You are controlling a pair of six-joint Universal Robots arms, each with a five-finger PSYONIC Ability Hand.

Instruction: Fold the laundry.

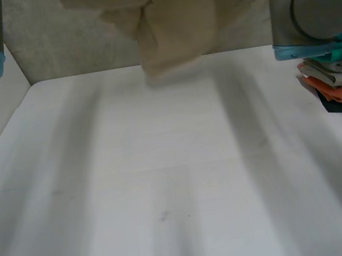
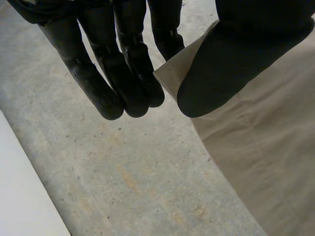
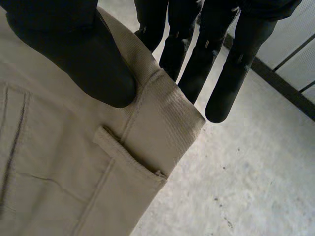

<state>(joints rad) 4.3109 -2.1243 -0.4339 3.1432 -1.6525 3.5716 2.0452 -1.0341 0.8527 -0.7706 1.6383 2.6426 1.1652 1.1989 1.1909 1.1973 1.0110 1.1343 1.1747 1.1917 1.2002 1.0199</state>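
Head view high above table (image 1: 169,199); wrist views close, sharing beige trousers (image 3: 74,172)

Left robot hand (image 2: 231,64), right robot hand (image 3: 74,54): each seemingly in pinch.

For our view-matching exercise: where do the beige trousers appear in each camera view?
Head view: beige trousers hang at the far edge of the table.
Left wrist view: corner pinched in the left hand.
Right wrist view: waistband pinched in the right hand.
Shared landmark: grey floor behind.
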